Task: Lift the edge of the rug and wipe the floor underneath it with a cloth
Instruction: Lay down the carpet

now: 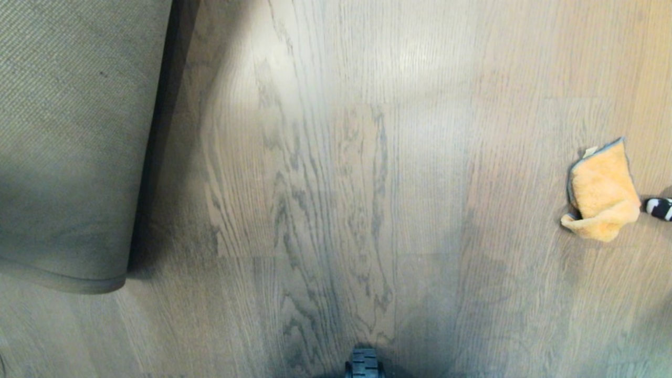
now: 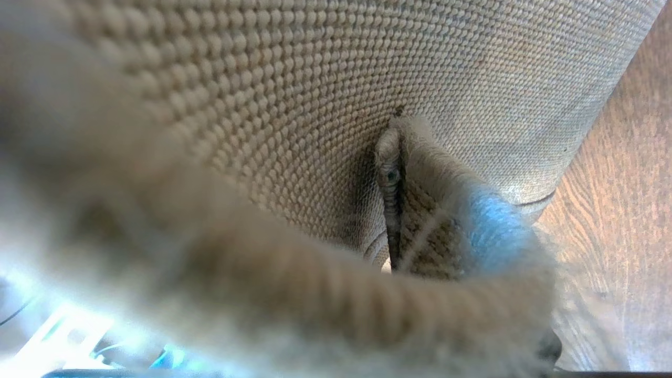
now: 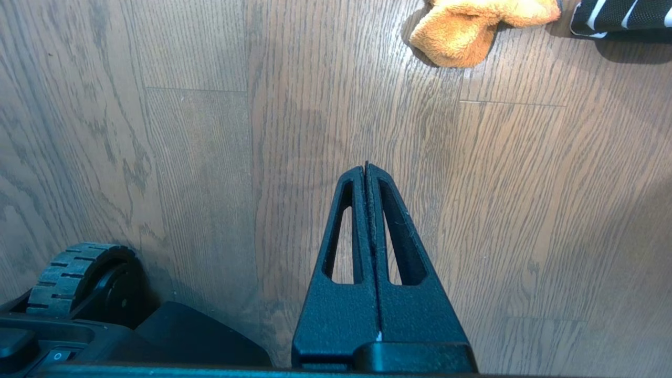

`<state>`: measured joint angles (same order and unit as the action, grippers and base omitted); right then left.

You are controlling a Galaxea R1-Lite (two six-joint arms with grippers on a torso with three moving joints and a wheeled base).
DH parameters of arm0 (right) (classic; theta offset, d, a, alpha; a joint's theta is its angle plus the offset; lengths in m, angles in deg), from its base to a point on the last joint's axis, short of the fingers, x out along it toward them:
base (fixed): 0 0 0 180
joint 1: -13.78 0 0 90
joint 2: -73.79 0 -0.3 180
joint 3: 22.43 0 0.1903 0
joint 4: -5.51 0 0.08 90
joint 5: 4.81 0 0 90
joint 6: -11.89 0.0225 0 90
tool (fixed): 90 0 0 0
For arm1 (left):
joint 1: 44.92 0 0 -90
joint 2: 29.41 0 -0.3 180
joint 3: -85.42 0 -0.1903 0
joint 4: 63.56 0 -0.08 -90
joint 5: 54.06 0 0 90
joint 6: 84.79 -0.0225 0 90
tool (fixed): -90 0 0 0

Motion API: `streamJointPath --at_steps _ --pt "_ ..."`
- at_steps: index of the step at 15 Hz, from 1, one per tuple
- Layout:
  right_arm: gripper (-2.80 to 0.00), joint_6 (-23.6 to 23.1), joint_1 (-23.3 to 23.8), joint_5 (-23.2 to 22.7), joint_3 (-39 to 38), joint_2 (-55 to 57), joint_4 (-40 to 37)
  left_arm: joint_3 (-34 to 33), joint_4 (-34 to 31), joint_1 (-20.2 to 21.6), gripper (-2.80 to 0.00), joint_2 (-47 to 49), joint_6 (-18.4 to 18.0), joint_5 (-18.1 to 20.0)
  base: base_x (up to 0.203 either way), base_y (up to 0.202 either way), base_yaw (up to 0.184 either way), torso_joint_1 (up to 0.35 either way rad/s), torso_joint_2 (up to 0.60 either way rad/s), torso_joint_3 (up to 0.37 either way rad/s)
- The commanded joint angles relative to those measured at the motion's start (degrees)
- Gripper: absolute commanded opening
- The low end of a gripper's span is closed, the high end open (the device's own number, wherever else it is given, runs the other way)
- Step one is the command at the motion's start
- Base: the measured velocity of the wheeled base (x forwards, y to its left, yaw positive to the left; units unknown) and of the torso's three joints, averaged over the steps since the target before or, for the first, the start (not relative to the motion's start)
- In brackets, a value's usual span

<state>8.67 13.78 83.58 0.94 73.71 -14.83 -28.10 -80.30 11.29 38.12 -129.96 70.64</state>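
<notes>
Rug edge lifted, backing up, left gripper's hold unclear; right gripper clenched empty, must fetch cloth beyond bare floor.

**Plank floor and what is lying on it**

The floor of brown wood-grain planks with darker grey streaks is carrying everything. The rug is lying at the robot's left, ribbed backing showing. The crumpled orange cloth is lying well apart at the right, just beside a black-and-white striped object. A black wheel is sitting on the planks
</notes>
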Motion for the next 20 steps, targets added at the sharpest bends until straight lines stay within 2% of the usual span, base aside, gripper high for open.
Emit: streamJointPath --at_steps 1,2,3,6,9,16,18,20 --pt "-2.80 -0.03 0.00 -0.06 0.00 0.11 0.05 0.05 0.09 -0.22 -2.80 0.15 -0.10 0.43 0.000 0.000 0.000 0.000 0.00 0.000" --pt "-2.80 -0.03 0.00 -0.06 0.00 0.09 0.05 0.05 0.05 -0.22 -2.80 0.15 -0.10 0.97 0.000 0.000 0.000 0.000 0.00 0.000" --pt "-2.80 -0.03 0.00 -0.06 0.00 0.09 0.05 -0.04 0.05 -0.22 0.00 0.06 -0.10 1.08 0.000 0.000 0.000 0.000 0.00 0.000" --pt "-2.80 -0.03 0.00 -0.06 0.00 0.09 0.05 -0.66 0.05 -0.22 0.00 0.06 0.17 1.52 0.000 0.000 0.000 0.000 0.00 0.000" --pt "-2.80 -0.03 0.00 -0.06 0.00 0.15 0.05 -1.26 0.05 -0.22 0.00 -0.02 2.99 5.15 0.000 0.000 0.000 0.000 0.00 0.000" --pt "-2.80 -0.03 0.00 -0.06 0.00 0.09 0.05 -2.96 0.13 -0.08 0.00 -0.02 16.37 18.25 0.000 0.000 0.000 0.000 0.00 0.000" --pt "-2.80 -0.03 0.00 -0.06 0.00 0.16 0.05 -5.02 0.09 -0.23 0.00 -0.02 18.48 22.27 0.000 0.000 0.000 0.000 0.00 0.000" --pt "-2.80 -0.03 0.00 -0.06 0.00 0.09 0.05 -7.81 0.09 -0.65 0.00 -0.02 18.61 25.07 0.000 0.000 0.000 0.000 0.00 0.000"
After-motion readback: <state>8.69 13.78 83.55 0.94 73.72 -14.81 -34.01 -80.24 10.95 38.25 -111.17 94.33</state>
